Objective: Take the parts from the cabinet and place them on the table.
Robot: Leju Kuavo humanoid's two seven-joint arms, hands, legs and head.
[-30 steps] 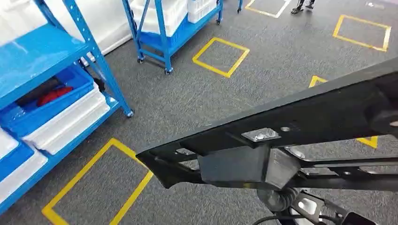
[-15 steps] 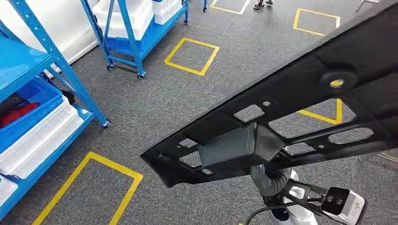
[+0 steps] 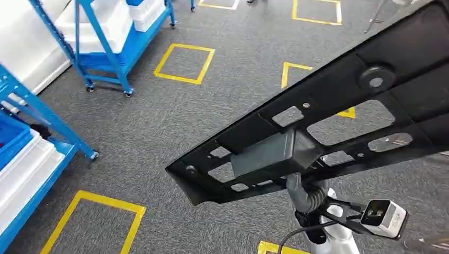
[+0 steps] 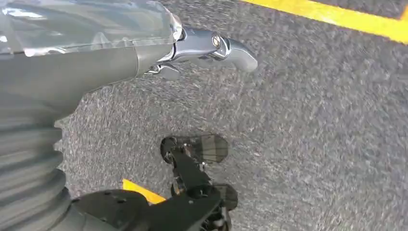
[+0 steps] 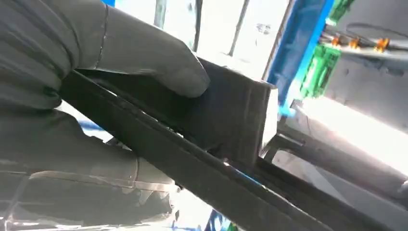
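Black part (image 3: 339,100) above grey carpet (image 3: 212,121) with yellow tape squares (image 3: 183,63).

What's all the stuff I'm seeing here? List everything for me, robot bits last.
black part: one, long flat black panel with cut-outs, held up across the head view.
blue shelving racks: two, blue; a wheeled one at upper left, another at the left edge.
white bins: several, white, on the racks' shelves.
yellow floor squares: several, yellow tape outlines on the grey carpet.
right hand: one, grey, grips the black part.
left hand: one, grey and silver, hangs over the carpet holding nothing; whether its fingers are spread or curled is unclear.
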